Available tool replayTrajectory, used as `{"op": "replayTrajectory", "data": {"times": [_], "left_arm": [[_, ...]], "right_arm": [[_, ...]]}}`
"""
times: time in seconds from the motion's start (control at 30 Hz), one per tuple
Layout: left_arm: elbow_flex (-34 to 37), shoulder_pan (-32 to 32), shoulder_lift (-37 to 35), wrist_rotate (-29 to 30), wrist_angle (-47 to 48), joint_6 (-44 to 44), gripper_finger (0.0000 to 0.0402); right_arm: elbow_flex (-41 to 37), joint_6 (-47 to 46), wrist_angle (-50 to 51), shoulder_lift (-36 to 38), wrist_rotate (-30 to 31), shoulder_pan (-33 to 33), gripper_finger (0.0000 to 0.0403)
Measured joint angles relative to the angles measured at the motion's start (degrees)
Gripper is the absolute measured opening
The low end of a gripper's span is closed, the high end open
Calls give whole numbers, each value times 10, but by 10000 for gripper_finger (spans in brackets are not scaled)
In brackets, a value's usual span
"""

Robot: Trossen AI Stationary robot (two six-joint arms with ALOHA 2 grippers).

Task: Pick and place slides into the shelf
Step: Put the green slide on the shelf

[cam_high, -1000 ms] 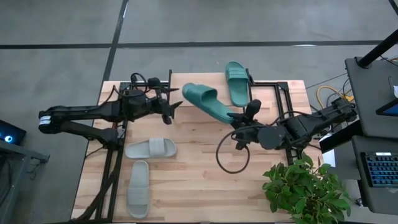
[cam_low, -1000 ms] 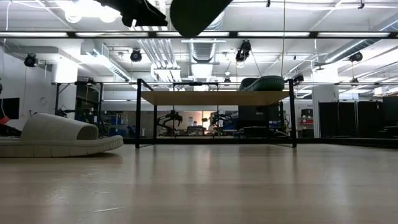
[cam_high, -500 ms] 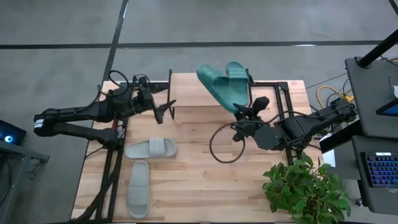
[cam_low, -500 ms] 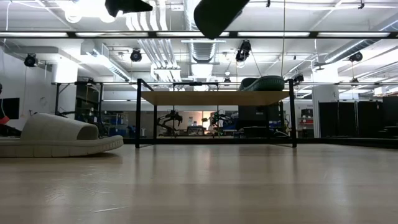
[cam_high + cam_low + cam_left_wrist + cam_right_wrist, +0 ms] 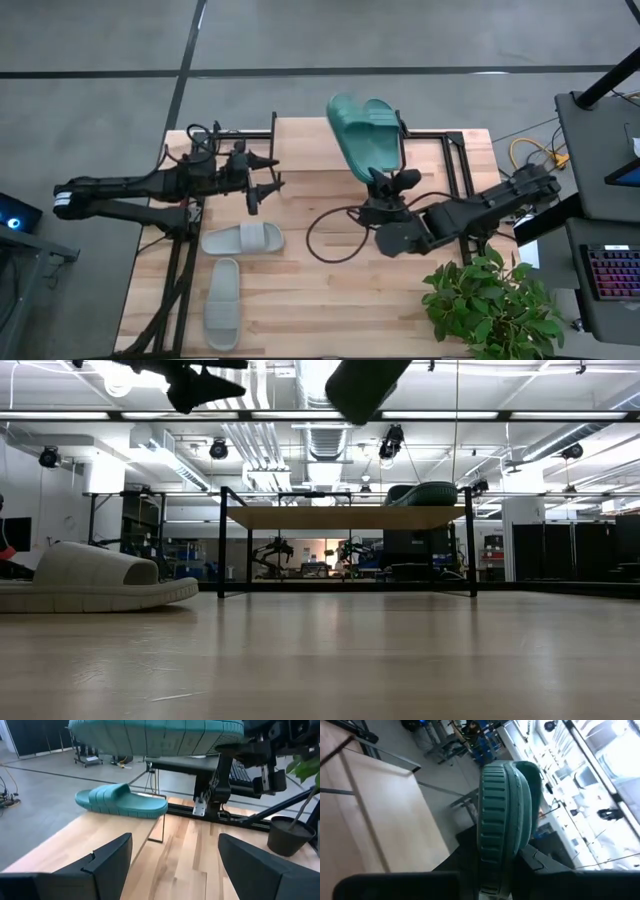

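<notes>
Table [image 5: 330, 280]: light wood, shelf [image 5: 310, 150] at its far edge.
Shelf: one teal slide [image 5: 385, 125] on its right end.
Grey slides [image 5: 242, 239]: pair on table, near left.
Held teal slide [image 5: 352, 145]: raised over shelf; looks light, flexible foam; grip by heel edge.
Right gripper [image 5: 385, 187]: jaws clenched on heel.
Left gripper [image 5: 262, 180]: jaws released, empty, left of shelf.

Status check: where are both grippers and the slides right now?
Right gripper shut on teal slide, held over the shelf beside the placed teal slide. Left gripper open, empty. Two grey slides on the table. Nothing blocking.
</notes>
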State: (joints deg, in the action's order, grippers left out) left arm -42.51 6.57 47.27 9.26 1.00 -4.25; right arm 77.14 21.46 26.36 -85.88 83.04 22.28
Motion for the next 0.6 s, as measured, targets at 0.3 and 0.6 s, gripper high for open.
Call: {"op": "replayTrajectory", "data": {"times": [0.3, 0.6], "left_arm": [[73, 0, -58, -5, -2, -14, 281], [86, 0, -170, -11, 1, -9, 281]], "right_arm": [[-3, -71, 3, -45, -5, -34, 53], [-6, -102, 5, -89, -5, -75, 53]]}}
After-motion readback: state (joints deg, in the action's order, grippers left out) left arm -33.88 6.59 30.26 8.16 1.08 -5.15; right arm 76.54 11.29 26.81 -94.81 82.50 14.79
